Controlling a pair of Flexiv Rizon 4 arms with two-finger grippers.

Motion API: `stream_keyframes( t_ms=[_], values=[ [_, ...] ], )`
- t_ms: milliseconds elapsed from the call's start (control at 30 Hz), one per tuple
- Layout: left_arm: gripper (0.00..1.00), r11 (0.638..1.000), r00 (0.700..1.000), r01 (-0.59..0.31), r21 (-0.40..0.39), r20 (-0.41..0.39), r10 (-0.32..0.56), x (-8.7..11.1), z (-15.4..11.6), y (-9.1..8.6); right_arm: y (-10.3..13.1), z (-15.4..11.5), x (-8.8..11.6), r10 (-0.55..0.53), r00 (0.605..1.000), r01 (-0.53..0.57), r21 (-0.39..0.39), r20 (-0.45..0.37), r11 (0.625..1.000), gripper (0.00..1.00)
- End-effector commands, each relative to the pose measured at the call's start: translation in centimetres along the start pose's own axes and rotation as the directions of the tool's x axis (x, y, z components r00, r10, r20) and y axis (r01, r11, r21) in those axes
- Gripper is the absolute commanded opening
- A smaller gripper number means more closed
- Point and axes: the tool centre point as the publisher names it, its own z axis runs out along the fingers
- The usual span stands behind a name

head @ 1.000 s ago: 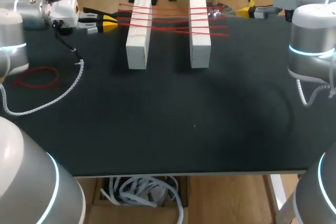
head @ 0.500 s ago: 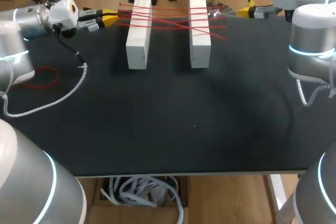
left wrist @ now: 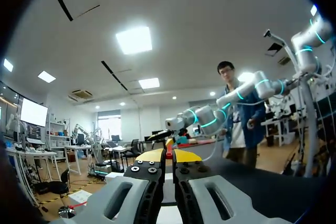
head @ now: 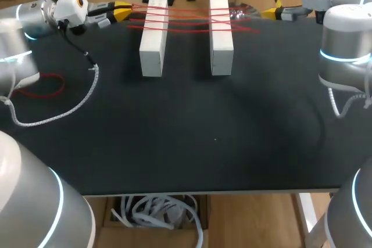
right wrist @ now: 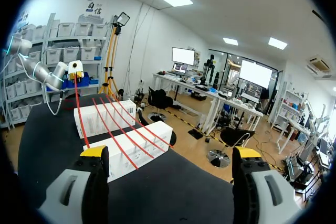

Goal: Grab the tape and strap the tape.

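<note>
Strands of thin red tape [head: 186, 18] stretch across the tops of the left white rectangular block [head: 154, 42] and the right white rectangular block [head: 221, 39]. The blocks stand side by side on the far part of the black worktop [head: 203, 137]. The left claw [head: 124, 10] sits just left of the blocks, its yellow fingers pressed together on the tape's end. The right claw [right wrist: 170, 153] hangs near the far right edge, beyond the blocks, with its fingers spread wide and holding nothing. A loose red tape loop [head: 42, 85] and a white coiled cable [head: 72, 104] lie on the worktop's left side.
</note>
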Motion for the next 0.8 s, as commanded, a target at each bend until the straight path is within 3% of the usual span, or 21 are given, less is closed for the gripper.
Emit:
stream_keyframes(
  t_ms=[33,800],
  values=[
    [0.00,1.000,1.000,0.017,0.005,-0.008,-0.017,-0.31,-0.40,-0.01,0.05,-0.04,-0.02,0.000,1.000,0.000,0.002,-0.001,1.000,1.00],
    [0.00,1.000,1.000,0.023,0.001,-0.011,-0.023,-0.28,-0.45,-0.09,0.05,-0.04,-0.02,0.000,1.000,0.000,0.002,-0.001,1.000,1.00]
  ],
)
